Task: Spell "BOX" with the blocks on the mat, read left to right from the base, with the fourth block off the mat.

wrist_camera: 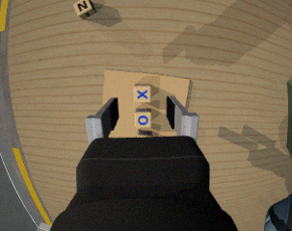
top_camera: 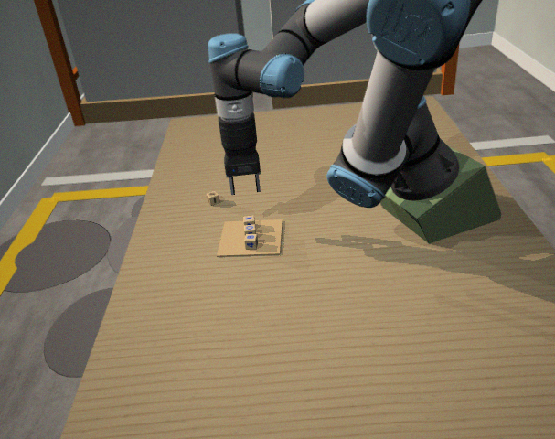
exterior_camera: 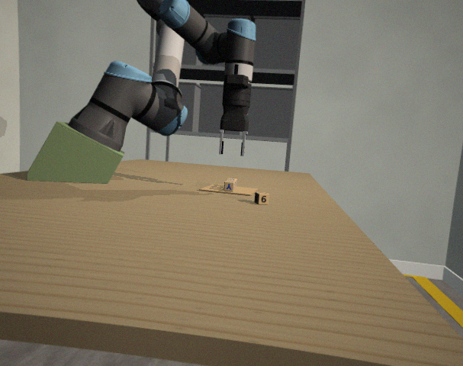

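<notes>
Three blocks stand in a straight row, closely spaced, on the mat (top_camera: 228, 246) (exterior_camera: 245, 192) (wrist_camera: 118, 81). Seen from the base, the B block (top_camera: 250, 241) is at left, the O block (top_camera: 250, 229) (wrist_camera: 143, 119) in the middle and the X block (top_camera: 249, 219) (exterior_camera: 229, 185) (wrist_camera: 142, 93) at right. O and X read clearly on top in the wrist view; B is mostly hidden there, and its top is small in the top view. The mat lies flat. The N block (top_camera: 213, 198) (exterior_camera: 262, 198) (wrist_camera: 83, 7) lies off the mat. My gripper (top_camera: 245, 192) (exterior_camera: 232, 154) (wrist_camera: 142, 107) is open and empty, high above the row.
The wooden table (top_camera: 286, 358) (exterior_camera: 184, 252) carries the mat and blocks. The green base wedge (top_camera: 462, 208) (exterior_camera: 75, 161) stands on the base side of the mat. The arm's shadow falls across the table between the wedge and the mat.
</notes>
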`<state>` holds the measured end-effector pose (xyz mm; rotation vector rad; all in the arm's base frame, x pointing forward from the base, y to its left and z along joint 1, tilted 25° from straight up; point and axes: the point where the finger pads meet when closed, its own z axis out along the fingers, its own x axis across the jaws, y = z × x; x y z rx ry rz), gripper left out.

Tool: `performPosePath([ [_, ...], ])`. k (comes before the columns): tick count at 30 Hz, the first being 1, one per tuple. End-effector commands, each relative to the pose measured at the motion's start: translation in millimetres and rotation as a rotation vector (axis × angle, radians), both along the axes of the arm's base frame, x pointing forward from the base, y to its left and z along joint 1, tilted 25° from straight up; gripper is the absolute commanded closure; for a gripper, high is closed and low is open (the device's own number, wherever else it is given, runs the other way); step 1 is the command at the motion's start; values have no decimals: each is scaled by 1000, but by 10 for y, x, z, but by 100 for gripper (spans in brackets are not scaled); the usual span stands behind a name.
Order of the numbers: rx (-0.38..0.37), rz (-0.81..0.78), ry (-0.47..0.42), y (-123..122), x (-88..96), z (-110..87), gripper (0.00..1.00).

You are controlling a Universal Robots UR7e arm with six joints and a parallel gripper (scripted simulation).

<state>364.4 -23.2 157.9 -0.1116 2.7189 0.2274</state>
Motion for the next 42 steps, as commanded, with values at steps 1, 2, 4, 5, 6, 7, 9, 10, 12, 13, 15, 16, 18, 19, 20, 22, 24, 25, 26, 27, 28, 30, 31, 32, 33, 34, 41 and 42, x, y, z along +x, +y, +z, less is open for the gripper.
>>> performPosePath([
  [1, -1, 0, -2, -27, -51, 133, 0],
  [2, -1, 0, -2, -34, -66, 168, 0],
  [4, -1, 0, -2, -49, -99, 243, 0],
  [5, -1, 0, -2, -49, -99, 243, 0],
  [6, -1, 0, -2, -49, -99, 243, 0],
  [7, -1, 0, -2, -56, -117, 283, 0],
  [9, -1, 0, -2, -72, -152, 365, 0],
  [10, -1, 0, -2, -80, -170, 406, 0],
  [12, -1, 0, -2, -95, -204, 485, 0],
  [13, -1, 0, -2, -102, -220, 522, 0],
  [15, -1, 0, -2, -115, -250, 589, 0],
  [16, -1, 0, -2, -121, -262, 619, 0],
  [18, -1, 0, -2, -130, -284, 667, 0],
  [19, -1, 0, -2, -134, -292, 686, 0],
  [20, -1, 0, -2, -137, -298, 701, 0],
  [22, -1, 0, -2, -139, -304, 713, 0],
  [24, -1, 0, -2, -141, -307, 721, 0],
  [25, -1, 0, -2, -142, -310, 727, 0],
  [26, -1, 0, -2, -142, -311, 730, 0],
  [27, -1, 0, -2, -142, -311, 731, 0],
  [28, -1, 0, -2, -142, -311, 731, 0],
  [30, -1, 0, -2, -142, -311, 731, 0],
  [31, -1, 0, -2, -142, -311, 731, 0],
  [32, -1, 0, -2, -142, -311, 731, 0],
  [33, -1, 0, -2, -142, -311, 731, 0],
  [34, -1, 0, -2, -142, -311, 731, 0],
  [41, -1, 0, -2, -142, -311, 731, 0],
  [42, -1, 0, -2, -142, -311, 731, 0],
])
